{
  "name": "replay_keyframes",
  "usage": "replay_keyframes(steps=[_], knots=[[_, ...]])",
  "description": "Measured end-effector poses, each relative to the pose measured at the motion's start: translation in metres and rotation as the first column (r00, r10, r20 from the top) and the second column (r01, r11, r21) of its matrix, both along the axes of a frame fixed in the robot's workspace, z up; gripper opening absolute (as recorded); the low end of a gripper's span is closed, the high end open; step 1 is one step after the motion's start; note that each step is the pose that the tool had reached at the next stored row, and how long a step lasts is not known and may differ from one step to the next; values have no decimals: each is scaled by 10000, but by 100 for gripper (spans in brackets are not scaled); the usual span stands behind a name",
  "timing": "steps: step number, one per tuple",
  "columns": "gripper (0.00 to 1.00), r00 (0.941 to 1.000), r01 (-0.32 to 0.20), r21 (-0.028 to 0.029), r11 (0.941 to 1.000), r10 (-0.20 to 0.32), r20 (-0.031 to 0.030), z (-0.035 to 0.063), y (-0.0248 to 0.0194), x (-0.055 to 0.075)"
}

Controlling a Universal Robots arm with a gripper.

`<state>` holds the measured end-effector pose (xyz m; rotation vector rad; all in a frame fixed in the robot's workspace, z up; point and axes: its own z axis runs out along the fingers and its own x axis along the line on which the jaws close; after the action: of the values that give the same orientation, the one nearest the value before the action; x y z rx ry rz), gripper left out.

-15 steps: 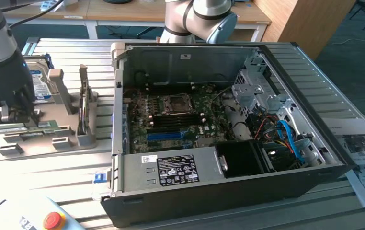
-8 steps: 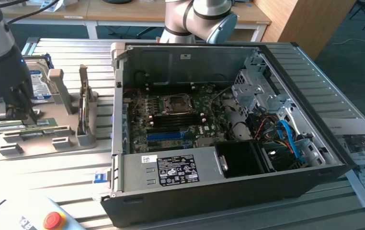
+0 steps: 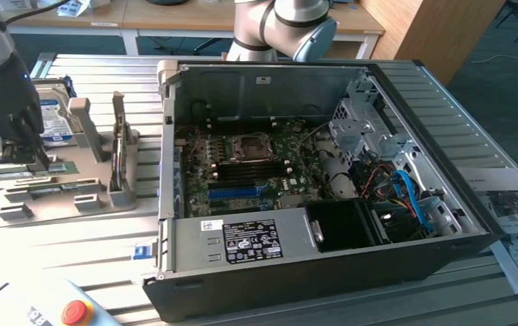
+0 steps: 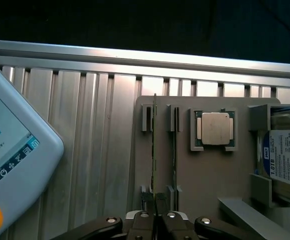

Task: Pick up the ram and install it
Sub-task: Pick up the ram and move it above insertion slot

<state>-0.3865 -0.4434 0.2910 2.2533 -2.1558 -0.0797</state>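
The ram (image 4: 154, 150) is a thin green stick seen edge-on, held on its edge above the brackets of a grey holder plate (image 4: 205, 175). My gripper (image 4: 155, 217) is shut on the middle of it, the two dark fingers pressed against its faces. A second similar stick (image 4: 174, 155) stands parallel right beside it. In the exterior view my gripper (image 3: 39, 163) is above the holder plate (image 3: 68, 204) at that view's left, well apart from the open computer case (image 3: 323, 197).
The holder also carries a silver processor (image 4: 215, 128) and a hard drive (image 4: 286, 157). A teach pendant (image 4: 9, 165) lies beside the holder. Inside the case, the motherboard shows blue slots (image 3: 236, 192). Papers (image 3: 517, 224) lie at the exterior view's right.
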Motion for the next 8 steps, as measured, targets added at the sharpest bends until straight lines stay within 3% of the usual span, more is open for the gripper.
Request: replay_keyframes(steps=[8], knots=[[12,10000,-1,-5,10000,1,0,127,0,0]])
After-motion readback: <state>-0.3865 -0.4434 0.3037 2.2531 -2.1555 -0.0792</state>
